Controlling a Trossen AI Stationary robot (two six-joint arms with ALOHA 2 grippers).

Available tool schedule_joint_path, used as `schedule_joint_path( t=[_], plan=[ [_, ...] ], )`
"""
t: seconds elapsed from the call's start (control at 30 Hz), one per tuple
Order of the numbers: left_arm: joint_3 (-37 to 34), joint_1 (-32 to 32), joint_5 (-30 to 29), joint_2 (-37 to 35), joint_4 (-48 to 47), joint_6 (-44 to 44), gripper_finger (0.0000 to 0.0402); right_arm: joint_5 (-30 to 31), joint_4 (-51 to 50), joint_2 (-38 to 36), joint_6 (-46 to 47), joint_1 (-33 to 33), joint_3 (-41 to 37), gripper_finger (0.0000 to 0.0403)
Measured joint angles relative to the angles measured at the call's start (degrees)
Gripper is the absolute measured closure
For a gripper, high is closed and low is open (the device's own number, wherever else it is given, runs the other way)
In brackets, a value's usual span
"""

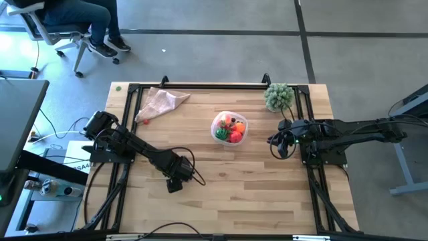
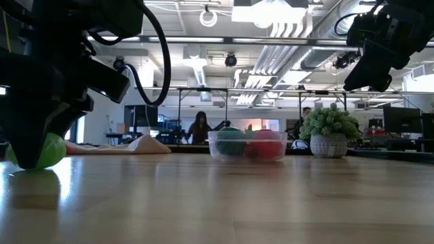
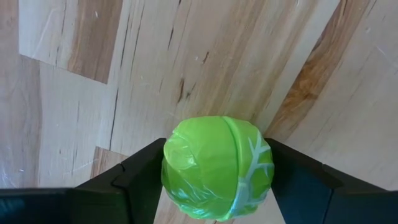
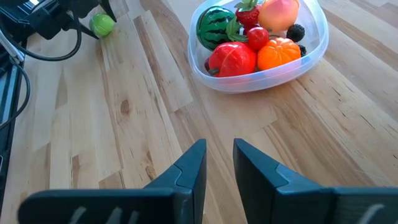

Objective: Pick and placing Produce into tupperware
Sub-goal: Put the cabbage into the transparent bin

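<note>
Lime-green, the crinkled toy cabbage ball (image 3: 216, 168) sits on the wooden table (image 1: 254, 194) at front left, the left gripper (image 1: 175, 183) opening around it. Next, I judge: lift and carry right to the clear plastic tub (image 1: 229, 127). The right gripper (image 1: 283, 143) waits, fingers slightly apart.

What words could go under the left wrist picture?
Left gripper opening around a bright green toy cabbage ball over the pale wooden table.
</note>
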Motion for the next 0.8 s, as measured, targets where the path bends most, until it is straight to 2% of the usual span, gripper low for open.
schedule_joint_path(
  t=[0.33, 0.6, 0.8],
  plan=[
    [1.29, 0.04, -1.73, 0.02, -1.70, -1.48, 0.0154, 0.00, 0.00, 0.00, 0.00, 0.01, 0.00, 0.0331],
    [15.03, 0.56, -14.95, 0.02, -13.97, 1.40, 0.0154, 0.01, 0.00, -0.02, 0.02, 0.02, 0.00, 0.0331],
    [24.98, 5.81, -17.95, 0.02, -14.52, 6.64, 0.0154, 0.00, 0.00, -0.02, 0.00, 0.00, 0.02, 0.0331]
  ],
)
